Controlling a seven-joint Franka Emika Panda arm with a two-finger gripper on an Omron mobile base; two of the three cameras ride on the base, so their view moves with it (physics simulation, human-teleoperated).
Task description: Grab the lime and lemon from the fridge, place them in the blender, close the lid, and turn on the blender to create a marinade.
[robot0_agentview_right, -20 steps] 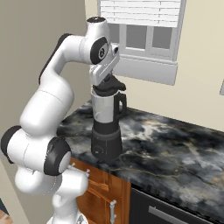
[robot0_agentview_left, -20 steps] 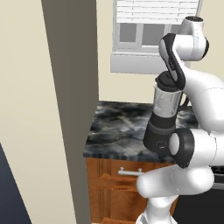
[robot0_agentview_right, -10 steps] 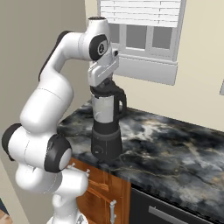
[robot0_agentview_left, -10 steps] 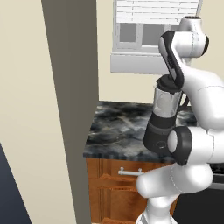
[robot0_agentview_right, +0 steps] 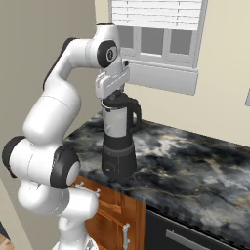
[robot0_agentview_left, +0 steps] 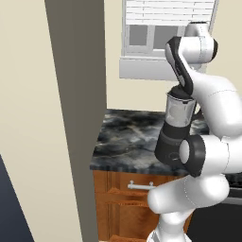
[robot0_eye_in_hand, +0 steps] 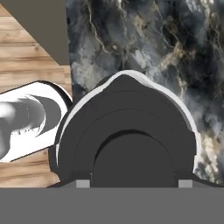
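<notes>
Black domed round lid [robot0_eye_in_hand: 131, 148] on clear tapered blender jar [robot0_agentview_right: 117, 128], standing on dark marbled bench [robot0_agentview_right: 195, 166]. Jar contents hidden. Jaws over lid; their spread hard to tell, grip unclear.

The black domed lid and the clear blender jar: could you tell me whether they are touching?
Touching: in the right base view the black domed lid sits directly on the clear blender jar's top rim with no gap.

The blender [robot0_agentview_right: 118, 141], a clear jar on a dark base, is stood upright on the counter, topped by its black lid [robot0_eye_in_hand: 127, 148].
</notes>
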